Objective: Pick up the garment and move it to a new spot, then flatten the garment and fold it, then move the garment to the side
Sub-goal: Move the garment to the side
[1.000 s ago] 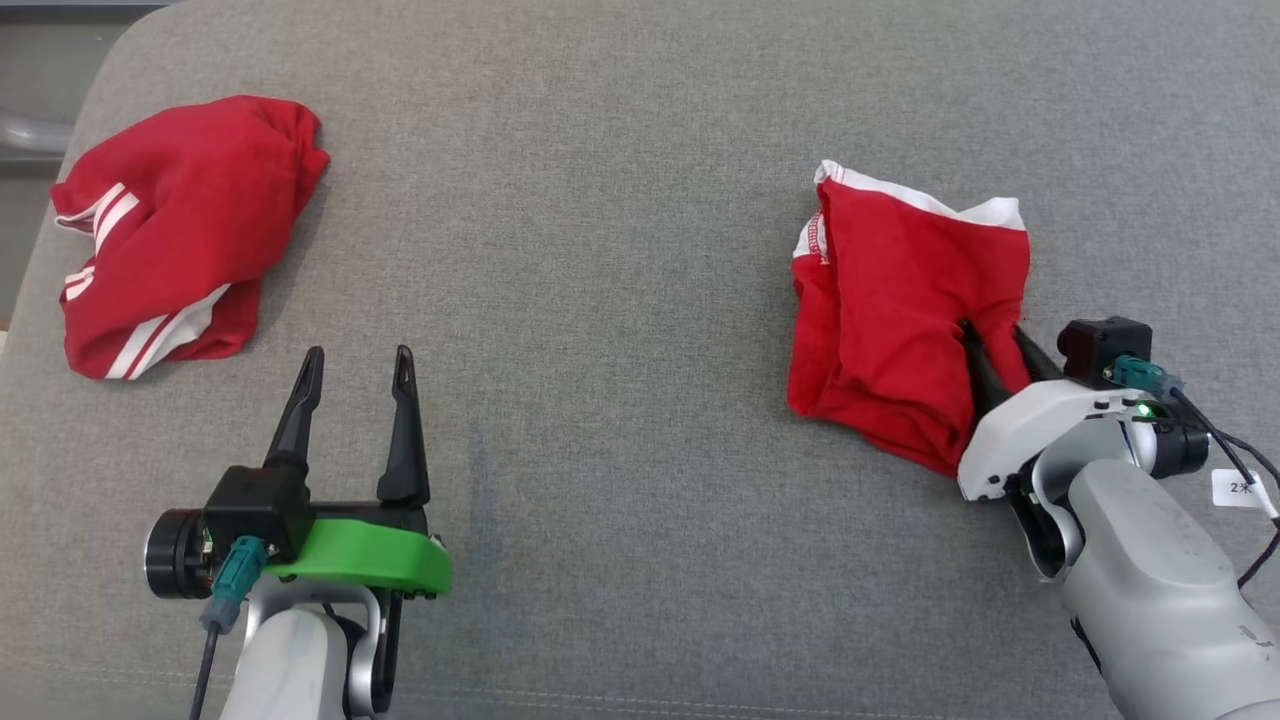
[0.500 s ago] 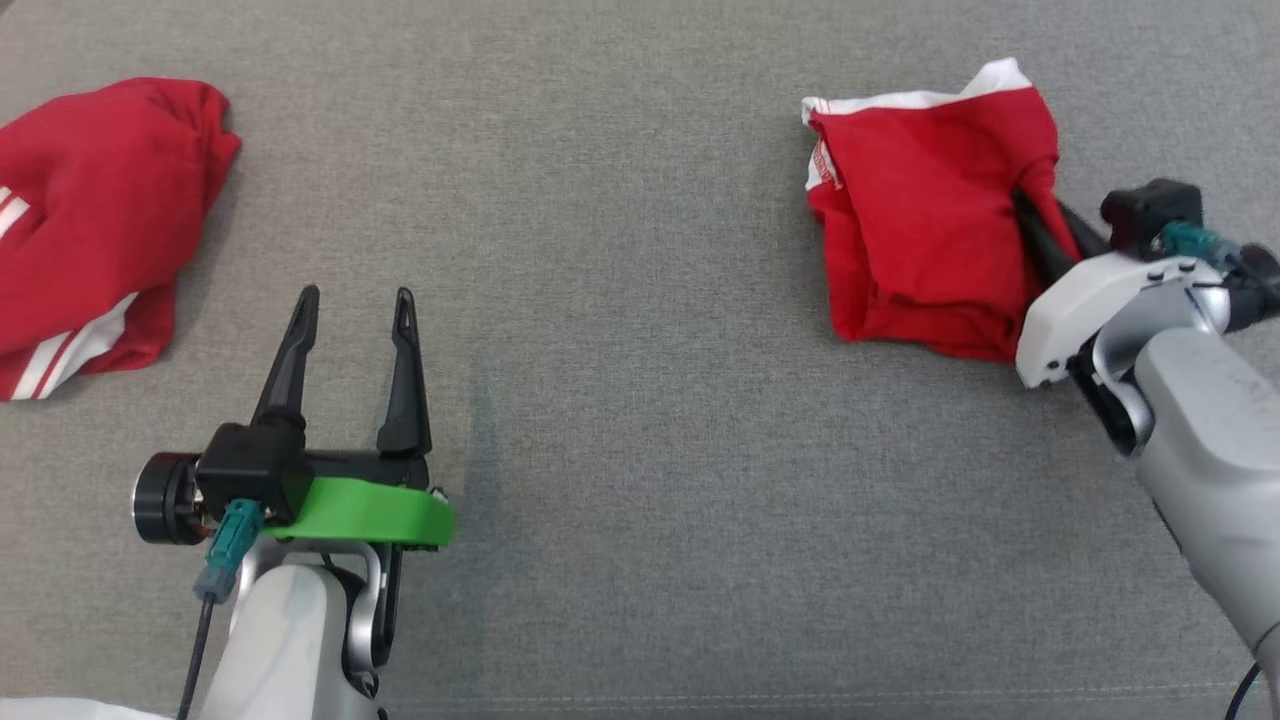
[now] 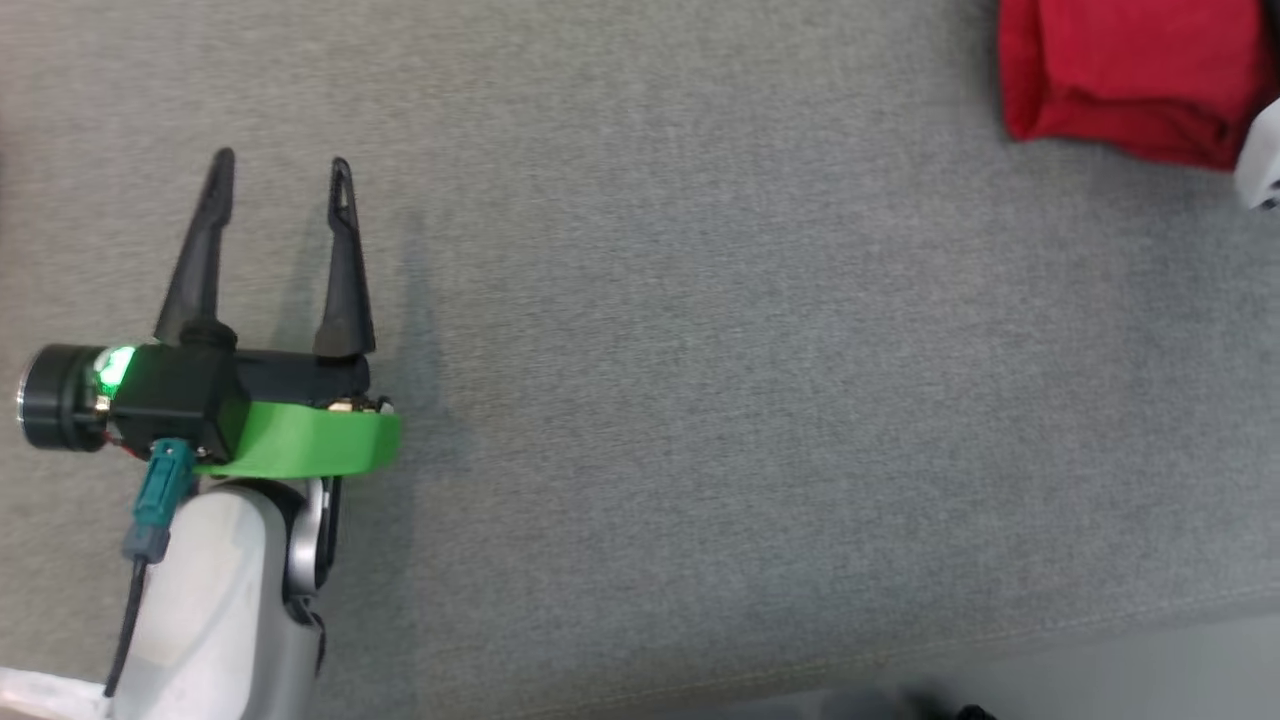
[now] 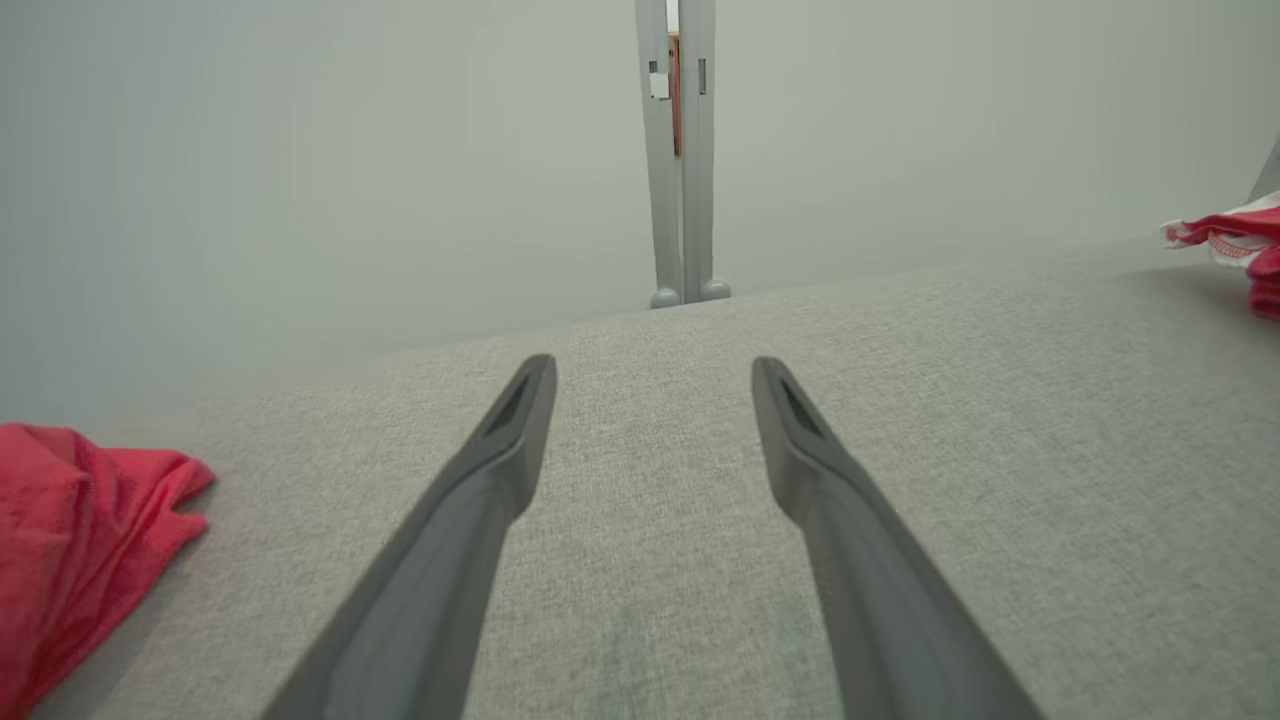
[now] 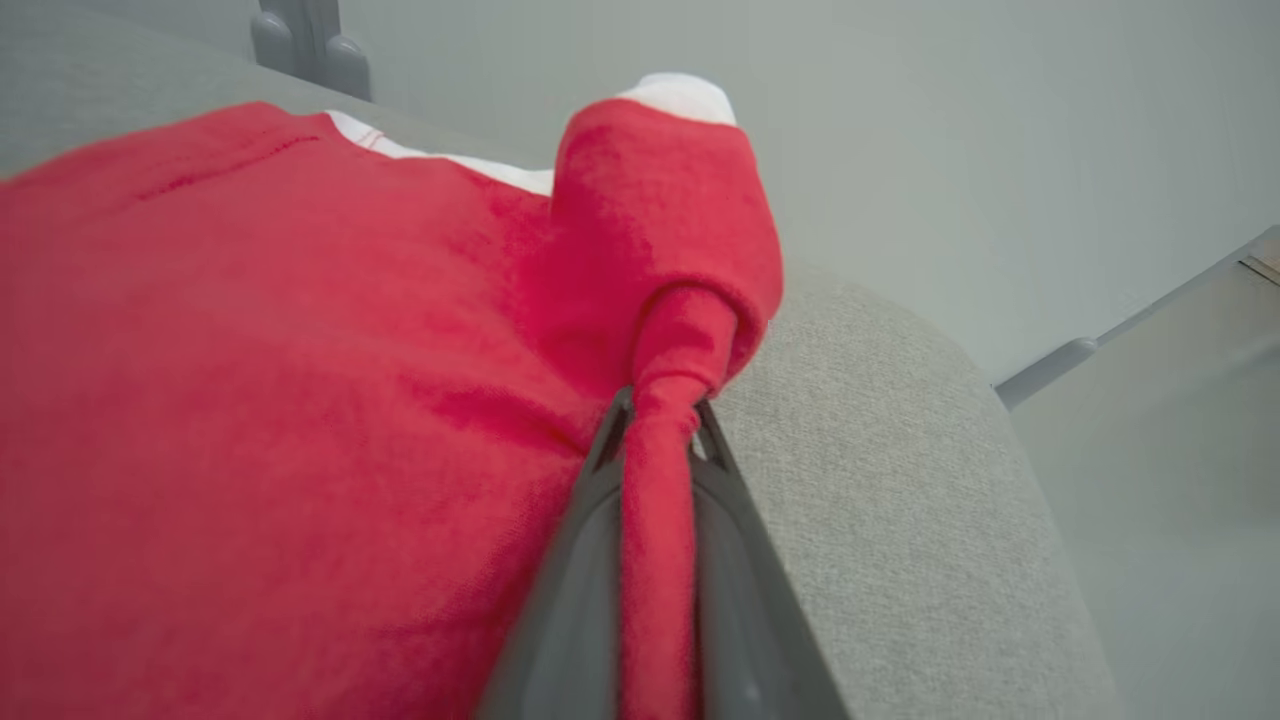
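The garment is red with a white band and lies bunched at the top right corner of the head view, on the grey cushion. In the right wrist view my right gripper is shut on a twisted fold of the garment, which rises between the fingers near the cushion's rounded corner. Its white casing shows at the head view's right edge. My left gripper hovers open over bare cushion at the left, far from the garment. In the left wrist view its fingers hold nothing, and the garment's edge shows at the far right.
A second red garment lies at the lower left of the left wrist view, left of my left gripper. A pale wall and two grey posts stand behind the cushion. The cushion's front seam runs along the bottom of the head view.
My right gripper has shut on a fold of the garment. The head camera has swung, so the garment now sits at the top right corner and the other red garment has left that view.
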### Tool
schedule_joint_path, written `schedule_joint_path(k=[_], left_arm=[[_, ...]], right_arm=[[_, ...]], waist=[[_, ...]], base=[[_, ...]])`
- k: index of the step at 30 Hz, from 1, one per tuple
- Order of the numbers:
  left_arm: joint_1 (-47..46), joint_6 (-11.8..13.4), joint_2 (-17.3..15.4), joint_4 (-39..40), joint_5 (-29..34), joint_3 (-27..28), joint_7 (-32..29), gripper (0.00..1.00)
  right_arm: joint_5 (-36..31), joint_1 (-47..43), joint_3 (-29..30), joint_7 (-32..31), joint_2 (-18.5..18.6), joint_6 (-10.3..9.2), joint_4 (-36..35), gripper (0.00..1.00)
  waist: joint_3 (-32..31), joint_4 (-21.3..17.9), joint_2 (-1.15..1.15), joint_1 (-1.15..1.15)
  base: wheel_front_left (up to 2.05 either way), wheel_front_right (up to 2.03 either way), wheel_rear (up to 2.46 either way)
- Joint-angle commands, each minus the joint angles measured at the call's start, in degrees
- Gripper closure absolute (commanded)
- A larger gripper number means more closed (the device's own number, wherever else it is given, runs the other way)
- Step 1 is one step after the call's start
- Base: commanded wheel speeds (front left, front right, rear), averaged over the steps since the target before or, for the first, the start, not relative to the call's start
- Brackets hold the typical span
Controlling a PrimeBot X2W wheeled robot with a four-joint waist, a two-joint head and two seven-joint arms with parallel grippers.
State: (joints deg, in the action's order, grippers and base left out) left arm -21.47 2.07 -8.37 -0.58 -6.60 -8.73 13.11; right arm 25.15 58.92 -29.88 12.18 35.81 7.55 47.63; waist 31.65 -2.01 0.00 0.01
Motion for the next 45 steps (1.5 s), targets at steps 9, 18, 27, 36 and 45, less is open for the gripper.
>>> schedule_joint_path(k=[9,18,27,36,45], left_arm=[[-1.5,0.5,-4.5,8.9,2.8,0.5,-5.0,0.0],[-0.7,0.7,-6.6,14.6,3.8,0.8,-8.5,0.0],[-1.0,1.1,-6.6,16.4,3.9,0.1,-8.9,0.0],[-1.1,1.7,-5.8,14.8,2.9,-0.4,-7.1,0.0],[1.7,2.5,-4.1,9.8,0.5,-0.2,-3.3,0.0]], right_arm=[[1.8,6.6,-1.4,-0.6,4.9,-0.13,-1.0,1.0],[2.8,11.9,-3.2,-1.2,6.4,-0.13,0.8,1.0],[3.5,16.1,-4.7,-0.3,6.4,-0.13,5.0,1.0],[0.8,19.0,-4.7,2.0,5.7,-0.13,9.6,0.0],[-1.5,15.8,-2.0,3.0,3.1,-0.13,3.9,0.0]], waist=[[8.1,-8.9,0.0,-0.01],[10.0,-10.3,0.0,-0.01],[11.2,-9.2,0.0,-0.01],[10.0,-7.9,0.0,-0.01],[2.7,-5.6,0.0,-0.01]], base=[[0.0,0.0,0.0],[0.0,0.0,0.0],[0.0,0.0,0.0],[0.0,0.0,0.0],[0.0,0.0,0.0]])
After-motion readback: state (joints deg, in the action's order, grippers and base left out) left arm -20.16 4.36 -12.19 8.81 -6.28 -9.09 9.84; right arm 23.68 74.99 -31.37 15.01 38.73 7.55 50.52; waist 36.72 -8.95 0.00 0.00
